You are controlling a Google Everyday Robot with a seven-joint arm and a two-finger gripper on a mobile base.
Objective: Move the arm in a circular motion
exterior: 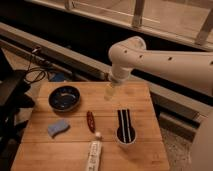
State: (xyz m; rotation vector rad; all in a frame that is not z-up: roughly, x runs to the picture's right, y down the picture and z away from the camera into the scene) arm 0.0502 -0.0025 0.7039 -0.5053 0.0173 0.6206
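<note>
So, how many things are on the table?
5: bowl back left, sponge front left, brown stick centre, tube front, cup right. The gripper hangs above the back edge. None seems hidden.

Counter (142,102): light wooden top.
Bowl (64,97): dark blue, upright, towards the far-left corner.
Sponge (58,128): blue, near the left edge, on the near side of the bowl.
Oblong item (90,121): reddish-brown, flat at centre; type cannot be told.
Tube (94,152): white, flat at the near edge, cap towards the far edge.
Cup (126,131): white, upright, right of centre, holding dark sticks.
Cables (35,72): black, beyond the far-left corner.
Gripper (110,91): over the far edge, mid-width.
</note>
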